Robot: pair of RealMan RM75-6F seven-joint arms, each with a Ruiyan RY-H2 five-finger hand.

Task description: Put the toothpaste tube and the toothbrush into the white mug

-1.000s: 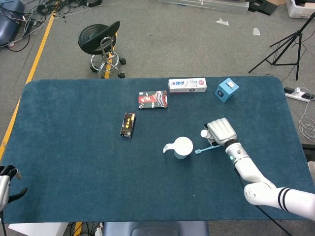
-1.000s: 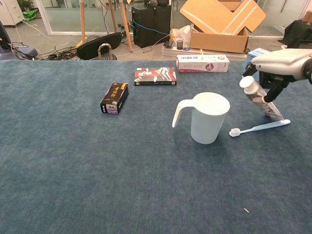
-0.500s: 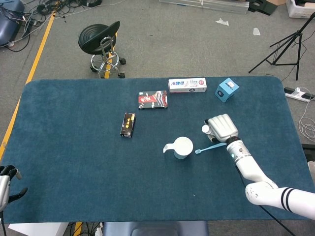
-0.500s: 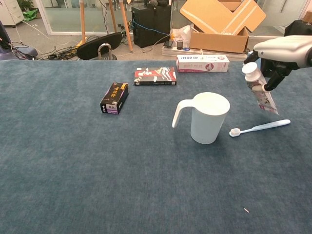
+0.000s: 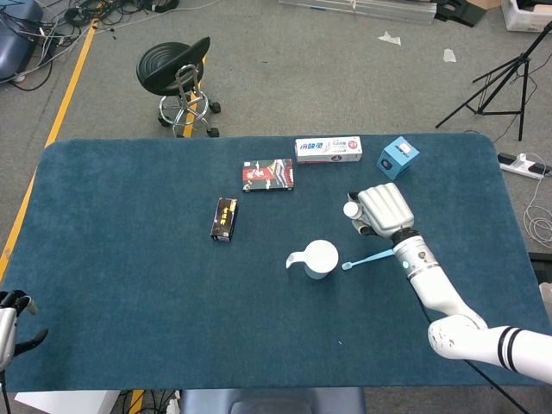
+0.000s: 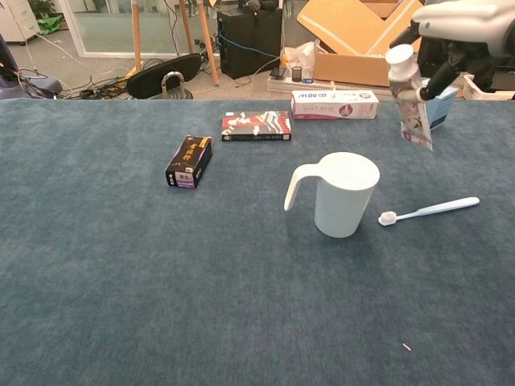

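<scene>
Since a second ago the right hand [image 6: 455, 24] has risen to the upper right of the chest view, carrying the tube [image 6: 409, 100] clear of the surface [image 6: 121, 281]; earlier the tube's tail end was down beside the brush. In the head view the hand has also shifted a little up and left.

At the lower left corner of the head view the left hand [image 5: 10, 315] shows only in part, and I cannot tell how its fingers lie.

The mug [image 6: 344, 193] stands upright at centre, handle to the left. The brush [image 6: 429, 210] lies flat just right of it, bristle end nearest the mug, apart from it.

The right hand grips the tube near its white cap, fingers curled round it. The tube hangs nearly upright, cap up and crimped end down, in the air above and to the right of the mug; it is white with a pinkish printed body, the print probably too small to read.
</scene>
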